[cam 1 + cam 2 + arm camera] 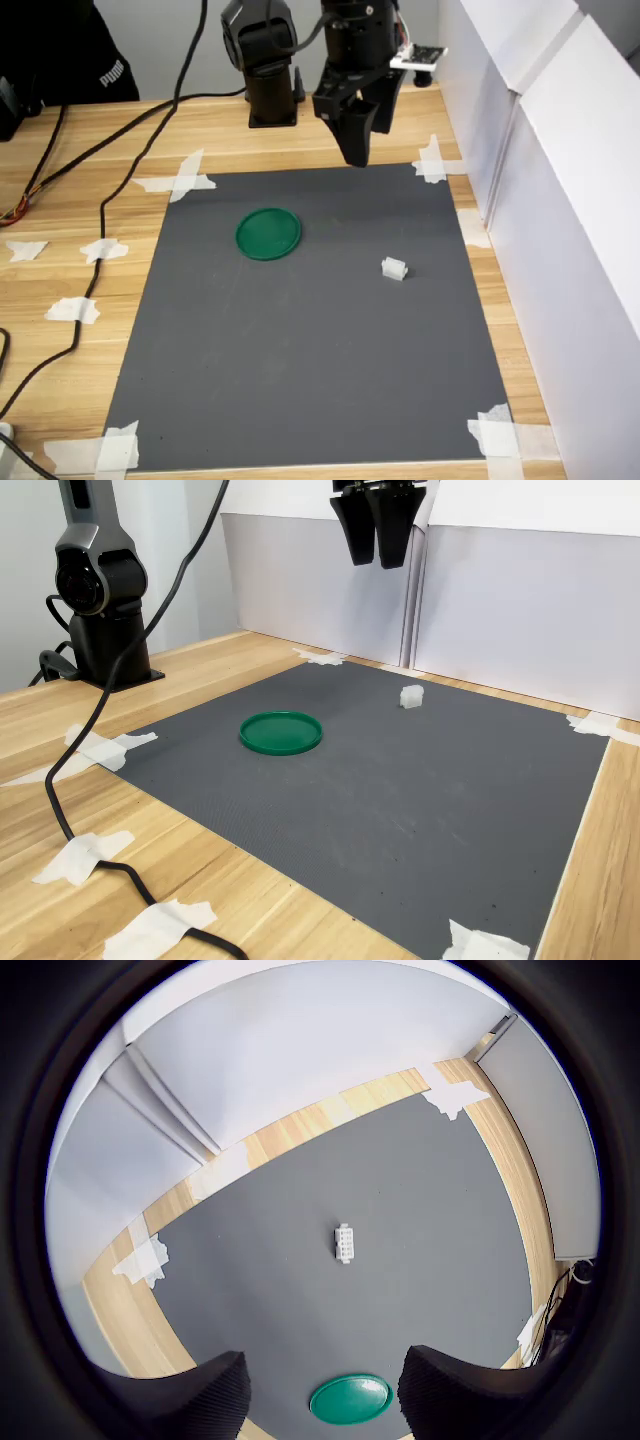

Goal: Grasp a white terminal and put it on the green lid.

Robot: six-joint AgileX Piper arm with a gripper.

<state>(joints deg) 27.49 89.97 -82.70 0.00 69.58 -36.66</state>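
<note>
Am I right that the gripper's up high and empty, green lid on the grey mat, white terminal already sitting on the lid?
Not quite. The white terminal is not on the green lid; it lies apart from it on the grey mat, toward the first exterior view's right. The rest holds: the gripper is raised and empty, and the lid is on the mat.

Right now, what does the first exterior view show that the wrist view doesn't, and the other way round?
Only the first exterior view: the arm's base, cables on the wood, and a person's dark sleeve at the far edge. Only the wrist view: the terminal's ridged top, seen from above. Both: the white terminal, the green lid, apart on the grey mat, and the open, empty tool.
</note>
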